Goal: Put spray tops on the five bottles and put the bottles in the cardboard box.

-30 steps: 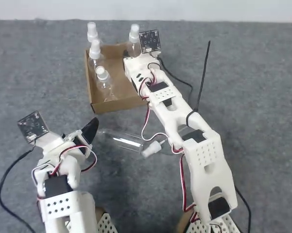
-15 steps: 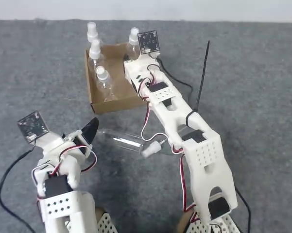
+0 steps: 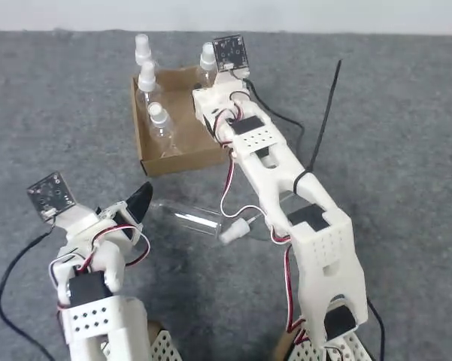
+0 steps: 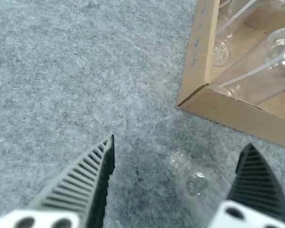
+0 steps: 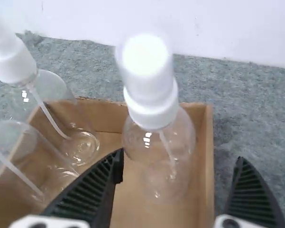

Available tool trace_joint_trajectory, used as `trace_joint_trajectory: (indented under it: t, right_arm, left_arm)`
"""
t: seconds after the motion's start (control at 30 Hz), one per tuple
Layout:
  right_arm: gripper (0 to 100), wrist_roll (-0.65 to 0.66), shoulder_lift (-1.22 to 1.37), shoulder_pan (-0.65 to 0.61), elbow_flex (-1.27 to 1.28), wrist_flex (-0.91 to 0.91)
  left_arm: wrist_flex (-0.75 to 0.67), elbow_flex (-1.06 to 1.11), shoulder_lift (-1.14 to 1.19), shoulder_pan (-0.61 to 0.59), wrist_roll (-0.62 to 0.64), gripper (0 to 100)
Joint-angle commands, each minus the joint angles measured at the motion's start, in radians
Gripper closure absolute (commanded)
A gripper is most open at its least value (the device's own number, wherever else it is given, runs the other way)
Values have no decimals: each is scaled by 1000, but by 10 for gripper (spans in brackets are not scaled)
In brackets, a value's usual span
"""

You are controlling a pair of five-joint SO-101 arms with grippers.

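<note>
The cardboard box [image 3: 177, 159] stands at the back of the table with several capped clear bottles upright in it. My right arm [image 3: 263, 150] stretches over the box. Its gripper [image 5: 178, 164] is open around the capped bottle [image 5: 151, 133] in the box's [image 5: 206, 123] back corner, fingers apart from it. One more clear bottle [image 3: 188, 218] lies on its side in front of the box, its bare neck [image 4: 178, 161] toward my left gripper [image 3: 135, 204]. A white spray top [image 3: 237, 229] lies at its other end. The left gripper [image 4: 180, 145] is open just short of the neck.
Grey carpet covers the table. A black cable [image 3: 323, 113] runs to the right of the right arm. The box's near corner [image 4: 182, 102] is a little beyond the lying bottle. A white wall [image 5: 180, 23] is behind the box.
The right arm has shifted slightly to the right, its wrist staying over the bottle in the box's corner. The left arm and the lying bottle have kept still.
</note>
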Motion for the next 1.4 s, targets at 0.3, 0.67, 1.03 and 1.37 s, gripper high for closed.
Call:
trace_joint_trajectory:
  t: [0.3, 0.67, 1.03, 1.37]
  right_arm:
    - [693, -9, -240, 10, -44, 265]
    - [693, -12, -367, 12, -44, 501]
    - [693, -9, -446, 10, -44, 641]
    - [694, -9, -576, -28, -44, 886]
  left_arm:
    - [-34, -8, -12, 2, -2, 622]
    - [-34, -8, -12, 2, -2, 622]
    - [-34, -8, -12, 2, -2, 622]
    - [-34, -8, -12, 2, -2, 622]
